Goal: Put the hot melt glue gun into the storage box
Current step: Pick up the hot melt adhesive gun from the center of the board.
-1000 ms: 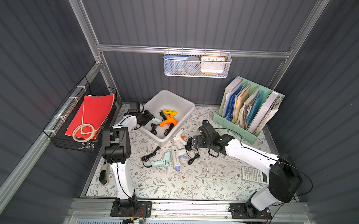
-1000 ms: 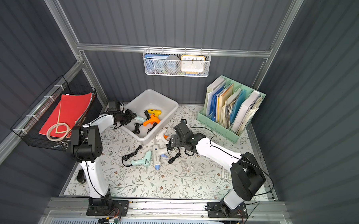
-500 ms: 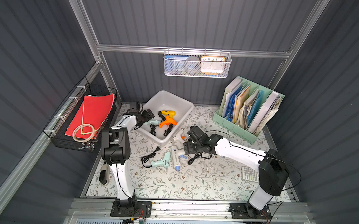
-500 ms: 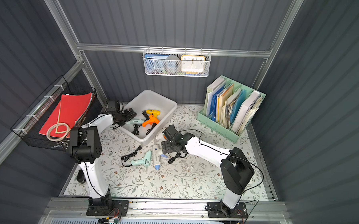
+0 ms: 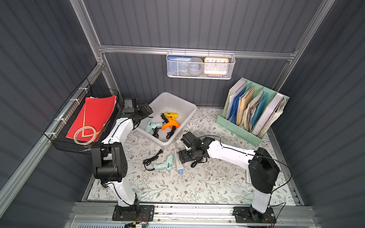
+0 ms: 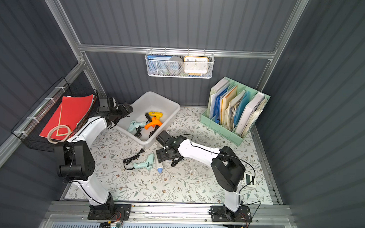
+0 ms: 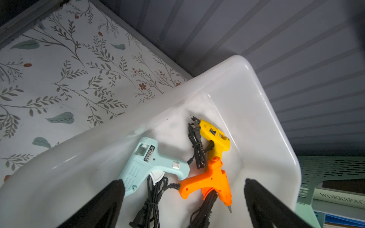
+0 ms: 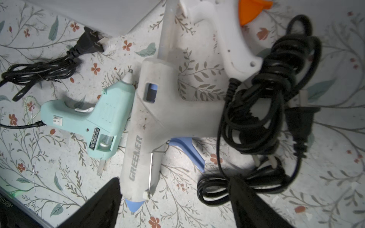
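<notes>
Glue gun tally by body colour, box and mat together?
mint: 2, the boxed mint gun and the loose mint gun
yellow: 1, the yellow gun
orange: 1, the orange gun
white: 2, the blue-tipped white gun and the orange-triggered white gun
total: 6, with 3 in the storage box and 3 on the mat

Soft light from above fills both top views; the walls (image 5: 202, 24) stay dim. In the left wrist view the box (image 7: 246, 83) rim glares and near edges blur.
</notes>
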Robot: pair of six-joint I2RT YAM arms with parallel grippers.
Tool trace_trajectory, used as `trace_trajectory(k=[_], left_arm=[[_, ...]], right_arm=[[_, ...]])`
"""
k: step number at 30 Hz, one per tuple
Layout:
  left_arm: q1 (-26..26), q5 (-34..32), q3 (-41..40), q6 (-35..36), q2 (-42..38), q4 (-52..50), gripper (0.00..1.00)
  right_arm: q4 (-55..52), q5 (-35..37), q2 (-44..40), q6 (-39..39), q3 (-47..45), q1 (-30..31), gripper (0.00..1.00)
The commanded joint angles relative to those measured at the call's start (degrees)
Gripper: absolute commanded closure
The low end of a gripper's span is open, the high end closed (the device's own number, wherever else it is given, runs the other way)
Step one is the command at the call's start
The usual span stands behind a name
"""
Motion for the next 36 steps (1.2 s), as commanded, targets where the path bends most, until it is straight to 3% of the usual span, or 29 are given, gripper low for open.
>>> trace_trajectory(k=[1,7,14,23,31,36], left_arm=[[-0.2,1.7,-3.5,-1.6,-4.6,0.0,0.0],[-0.8,3.9,-7.4,-3.1,-11.1,1.4,0.0],[-0.8,3.4,-10.3,-3.8,-16.5,1.4,0.0],[-0.8,3.7,-10.8,-4.0,-16.6,1.3,0.0],[-0.8,3.1,-10.4,-3.7,-16.7,1.0,0.0],[-0.8,2.1,-10.1,-3.3,-17.0,0.5,0.0]], right_arm=[[-3.2,-1.7,1.7,-0.9,2.3,1.0,0.12],[-5.3,-4.0,6.0,-0.2,5.2,1.3,0.14],[-6.9,-6.0,8.9,0.3,7.3,1.5,0.24],[-10.0,-3.1,10.8,1.8,8.4,1.3,0.38],[-9.6,-1.7,8.4,3.5,3.3,-1.2,0.48],[-8.0,-4.9,7.9,0.9,1.0,-2.0,0.46]])
